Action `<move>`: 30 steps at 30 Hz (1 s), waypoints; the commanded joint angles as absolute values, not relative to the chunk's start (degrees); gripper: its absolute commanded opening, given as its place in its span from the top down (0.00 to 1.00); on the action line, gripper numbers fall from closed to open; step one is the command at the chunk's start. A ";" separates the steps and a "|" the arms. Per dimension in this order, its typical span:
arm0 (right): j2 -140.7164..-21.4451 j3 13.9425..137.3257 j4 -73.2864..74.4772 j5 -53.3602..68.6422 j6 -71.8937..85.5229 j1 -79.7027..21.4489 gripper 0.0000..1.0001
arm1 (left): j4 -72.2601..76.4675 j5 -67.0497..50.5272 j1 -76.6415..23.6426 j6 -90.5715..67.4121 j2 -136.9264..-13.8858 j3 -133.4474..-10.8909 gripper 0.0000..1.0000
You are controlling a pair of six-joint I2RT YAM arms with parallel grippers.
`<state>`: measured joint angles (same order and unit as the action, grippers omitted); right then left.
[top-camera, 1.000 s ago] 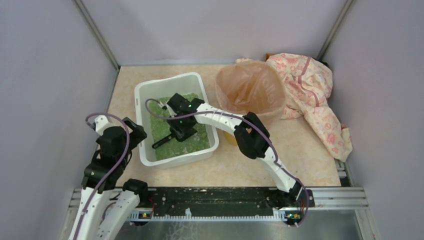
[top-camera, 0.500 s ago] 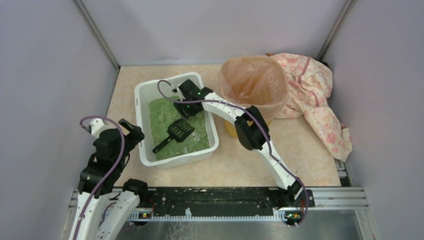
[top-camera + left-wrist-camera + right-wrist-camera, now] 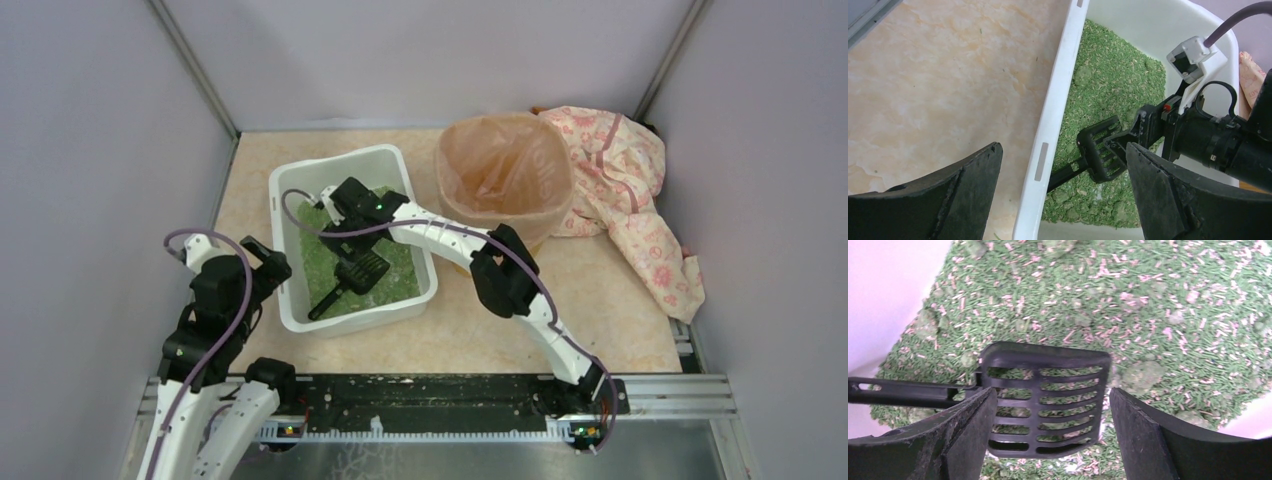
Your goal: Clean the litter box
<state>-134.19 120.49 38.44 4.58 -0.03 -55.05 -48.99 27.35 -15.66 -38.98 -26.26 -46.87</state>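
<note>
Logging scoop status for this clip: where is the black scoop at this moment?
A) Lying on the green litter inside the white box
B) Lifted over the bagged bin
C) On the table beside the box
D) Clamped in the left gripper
A: the scoop lies flat on the litter inside the litter box, with the right gripper open on either side of its head, not gripping it.

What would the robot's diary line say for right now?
right end effector: open, above scoop | scoop: lying on litter in litter box | left end effector: open, outside litter box
</note>
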 commanded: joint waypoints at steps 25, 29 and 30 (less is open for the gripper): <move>-147.39 135.10 41.81 1.94 4.11 -50.65 0.06 | -49.97 28.52 -15.73 -38.25 -25.08 -48.72 0.01; -147.89 136.83 38.74 1.50 5.49 -48.07 0.07 | -50.66 28.74 -15.73 -37.82 -25.97 -49.93 0.01; -147.08 136.16 37.59 1.75 5.80 -47.66 0.08 | -50.77 28.78 -15.73 -37.72 -26.34 -50.14 0.01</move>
